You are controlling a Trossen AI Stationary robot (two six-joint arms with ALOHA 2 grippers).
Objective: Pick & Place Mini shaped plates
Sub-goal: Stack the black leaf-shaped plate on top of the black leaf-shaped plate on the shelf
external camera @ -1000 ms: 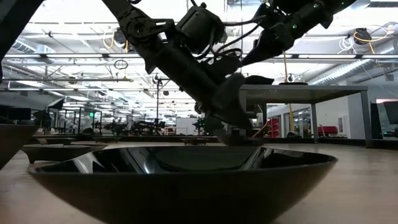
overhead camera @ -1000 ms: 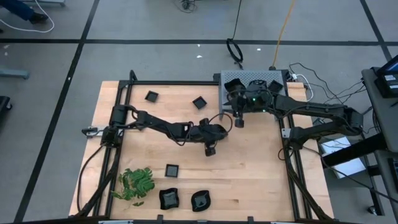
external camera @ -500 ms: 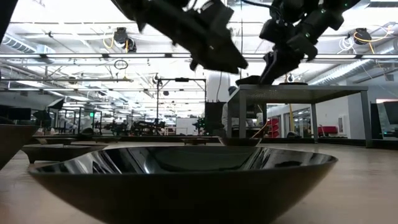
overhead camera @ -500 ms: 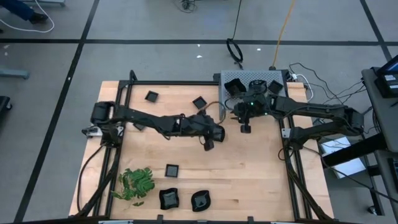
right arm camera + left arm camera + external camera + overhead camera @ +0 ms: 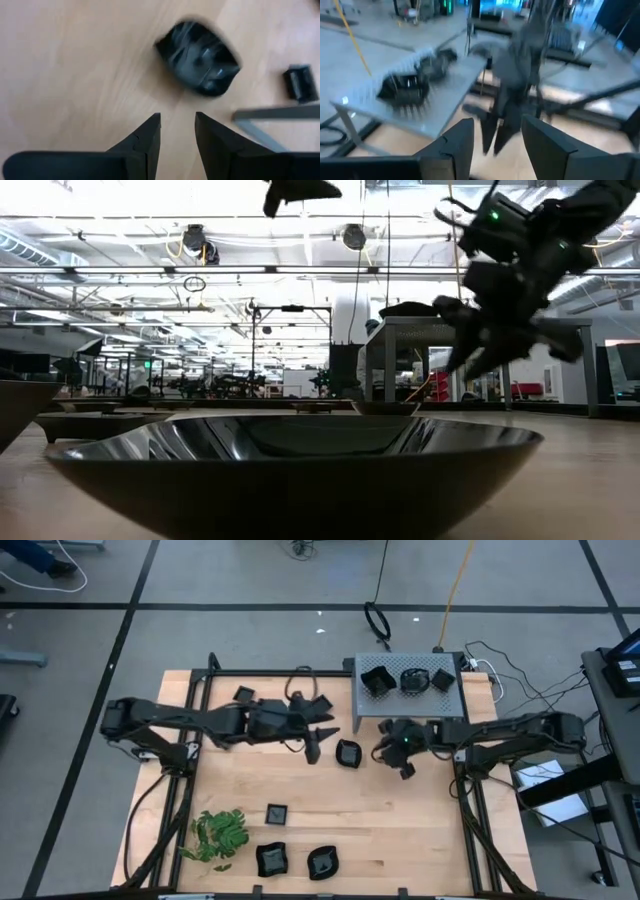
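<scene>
Inspector: Where does the plate in hand stand?

Assessor: A rounded plate [image 5: 347, 753] lies on the bare table [image 5: 400, 830] near centre, just at seven o'clock of the grey box [image 5: 408, 700]. Three plates [image 5: 376, 680] sit on the box top; two lie at the table's far edge, three by the green sprig [image 5: 220, 835] near six o'clock.

Inspector: The grippers?

Assessor: The right gripper [image 5: 405, 768] hangs at three o'clock of that plate, jaws parted, nothing between them; its wrist view looks straight onto the dish. The left gripper [image 5: 312, 750] is at nine o'clock of it, jaws spread, empty.

Inspector: Step?

Assessor: I judge it a handover by table. Next calls for the right gripper to descend, straddle the rim and close.
</scene>
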